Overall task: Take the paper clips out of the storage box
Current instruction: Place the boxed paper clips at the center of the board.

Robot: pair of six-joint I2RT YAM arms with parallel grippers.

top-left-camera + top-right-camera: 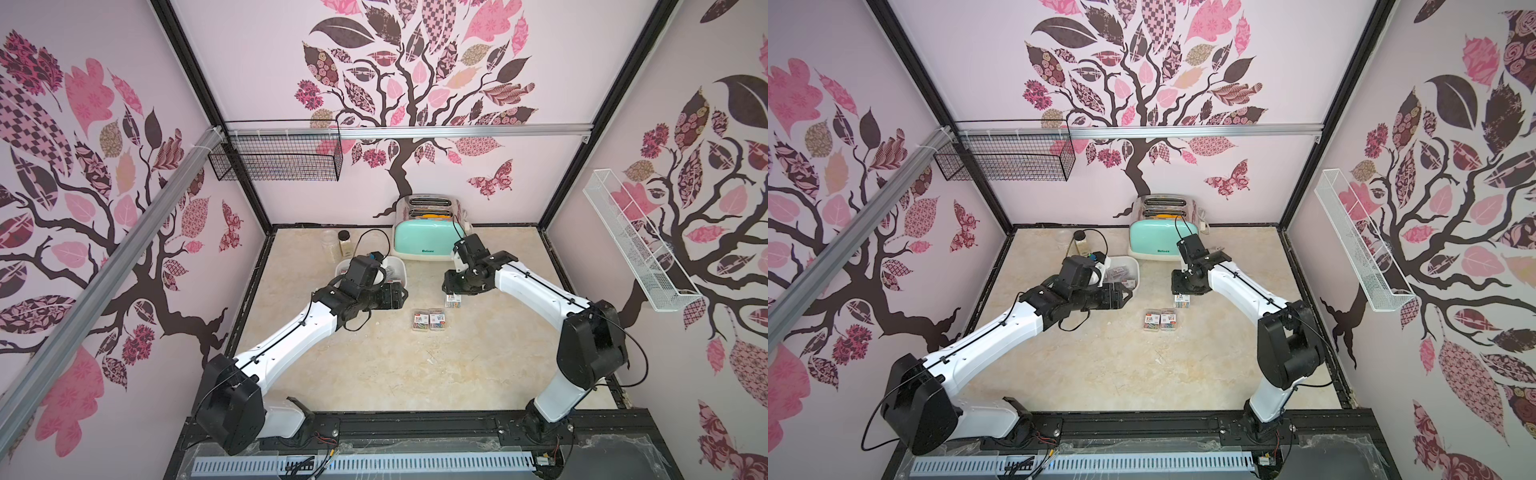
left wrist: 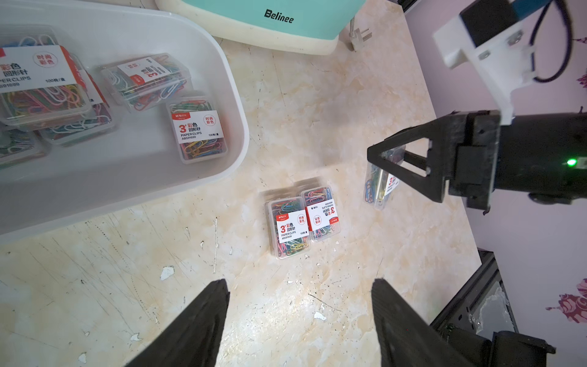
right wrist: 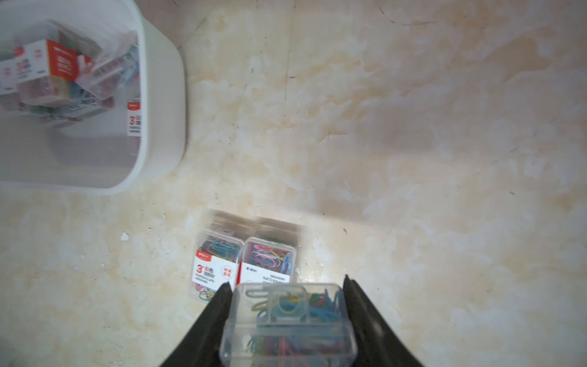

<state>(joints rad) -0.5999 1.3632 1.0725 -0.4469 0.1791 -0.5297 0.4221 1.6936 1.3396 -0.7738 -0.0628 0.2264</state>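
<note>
The white storage box [image 2: 235, 95] holds several clear cases of paper clips [image 2: 197, 127], and the left arm hides most of it in both top views [image 1: 399, 266]. Two more cases [image 1: 421, 320] [image 1: 436, 319] lie side by side on the table, also in the left wrist view [image 2: 289, 227] [image 2: 320, 213]. My left gripper [image 2: 300, 286] is open and empty, well above the table between the box and that pair. My right gripper [image 3: 287, 282] is shut on another case [image 3: 286, 317], held on edge just right of the pair [image 2: 378, 187]. It does not touch the table.
A mint-green toaster [image 1: 428, 241] stands at the back of the table, its plug [image 2: 360, 35] lying beside it. Two jars [image 1: 337, 245] stand behind the box. A black wire basket [image 1: 276, 160] hangs on the back wall and a white one [image 1: 636, 241] on the right wall.
</note>
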